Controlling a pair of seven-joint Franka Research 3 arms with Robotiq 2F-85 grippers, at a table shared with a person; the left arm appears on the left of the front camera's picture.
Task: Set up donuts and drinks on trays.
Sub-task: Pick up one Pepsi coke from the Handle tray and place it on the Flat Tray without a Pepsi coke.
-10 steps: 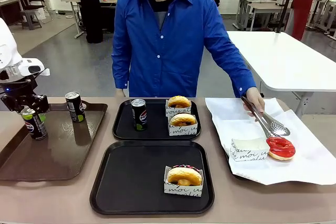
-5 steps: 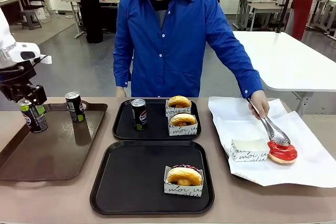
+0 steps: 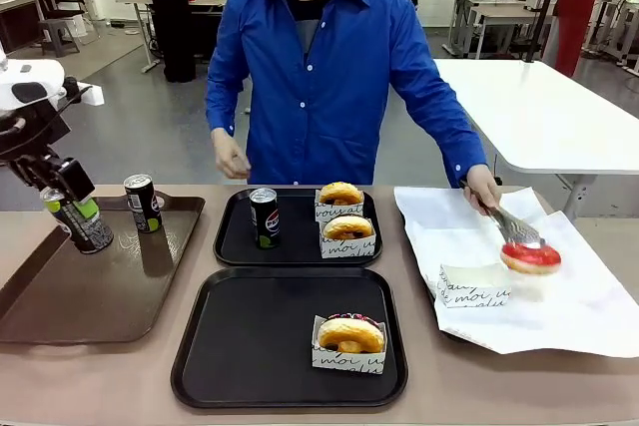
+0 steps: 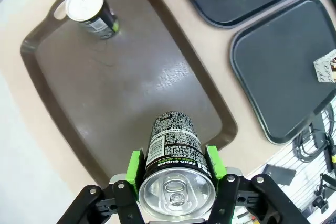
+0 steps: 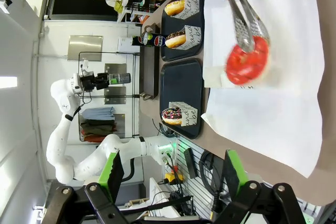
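Observation:
My left gripper (image 3: 62,195) is shut on a black soda can (image 3: 86,226), which hangs tilted above the brown tray (image 3: 100,296). In the left wrist view the green pads (image 4: 135,166) clamp the can (image 4: 176,145) just below its silver top. A second can (image 3: 143,203) stands on the brown tray. The far black tray (image 3: 235,244) carries one can (image 3: 265,216) and two boxed donuts (image 3: 346,229). One boxed donut (image 3: 350,338) sits on the near black tray (image 3: 250,336). My right gripper (image 5: 173,174) is open with nothing between its fingers.
The person's hand holds metal tongs (image 3: 504,224) gripping a red-glazed donut (image 3: 530,257) just over the white paper (image 3: 589,306). An empty white box (image 3: 474,284) lies beside it on the paper. The person's other hand (image 3: 232,159) hovers behind the far tray.
My left gripper has lifted its can off the brown tray and tilted it. The person has closed the tongs on the red donut and raised it off the paper.

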